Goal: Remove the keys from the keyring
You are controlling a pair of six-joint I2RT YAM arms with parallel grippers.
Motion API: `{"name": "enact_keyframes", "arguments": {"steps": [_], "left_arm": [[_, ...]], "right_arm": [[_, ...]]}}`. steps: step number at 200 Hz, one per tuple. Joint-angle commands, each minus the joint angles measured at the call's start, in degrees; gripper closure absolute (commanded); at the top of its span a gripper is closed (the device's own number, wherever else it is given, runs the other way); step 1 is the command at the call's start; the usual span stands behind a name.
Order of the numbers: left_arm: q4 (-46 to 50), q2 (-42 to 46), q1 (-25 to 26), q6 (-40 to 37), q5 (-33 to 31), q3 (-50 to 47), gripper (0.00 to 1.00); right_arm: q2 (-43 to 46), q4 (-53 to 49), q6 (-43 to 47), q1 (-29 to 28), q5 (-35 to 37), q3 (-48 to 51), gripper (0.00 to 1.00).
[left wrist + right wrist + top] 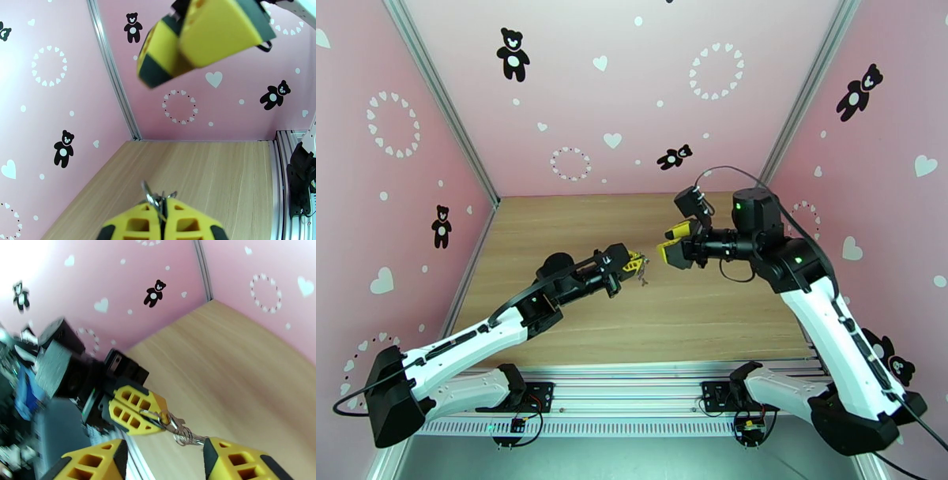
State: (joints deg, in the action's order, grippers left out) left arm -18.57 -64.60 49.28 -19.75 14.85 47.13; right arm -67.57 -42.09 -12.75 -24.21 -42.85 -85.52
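Silvery keyring [179, 431] sits clamped in left pincer [633, 263], held in the air above the wooden tabletop [695, 308], its ring cluster poking out past the yellow fingertips [152, 404]. Right pincer [671, 242] faces the keyring, just beside it, jaws standing apart, gripping nothing. Cannot pick out the keys within that cluster.

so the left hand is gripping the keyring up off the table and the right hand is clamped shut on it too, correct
Not quite. The left hand does grip the keyring up off the table, but the right hand is not clamped on it: its jaws stand open, with both fingers still short of the ring cluster. The right wrist view shows this.
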Motion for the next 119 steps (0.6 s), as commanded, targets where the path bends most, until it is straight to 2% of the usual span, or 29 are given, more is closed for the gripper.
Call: {"name": "enact_keyframes", "arguments": {"steps": [1, 31, 51, 81, 119], "left_arm": [[0.23, 0.80, -0.30, -1.61, 1.64, 1.66, 1.00], [0.36, -0.17, -0.32, -3.19, 1.85, 1.64, 1.00], [3.61, -0.30, -0.41, -5.75, 3.18, 2.62, 1.00], [11.84, -0.49, -0.76, -9.51, 8.03, 5.78, 1.00], [11.86, -2.46, -0.97, -10.74, 9.02, 7.13, 1.00]], "right_arm": [[-2.13, 8.29, -14.29, 1.25, -5.91, 2.89, 0.40], [-2.23, 11.60, -15.46, 1.18, -7.50, 6.60, 0.34], [-1.51, 15.87, -16.22, 1.31, -8.89, 10.41, 0.23], [-2.07, 21.90, -20.46, 1.19, -12.98, 13.80, 0.18], [-0.81, 24.20, -23.38, -0.93, -13.99, 16.32, 0.12]]}}
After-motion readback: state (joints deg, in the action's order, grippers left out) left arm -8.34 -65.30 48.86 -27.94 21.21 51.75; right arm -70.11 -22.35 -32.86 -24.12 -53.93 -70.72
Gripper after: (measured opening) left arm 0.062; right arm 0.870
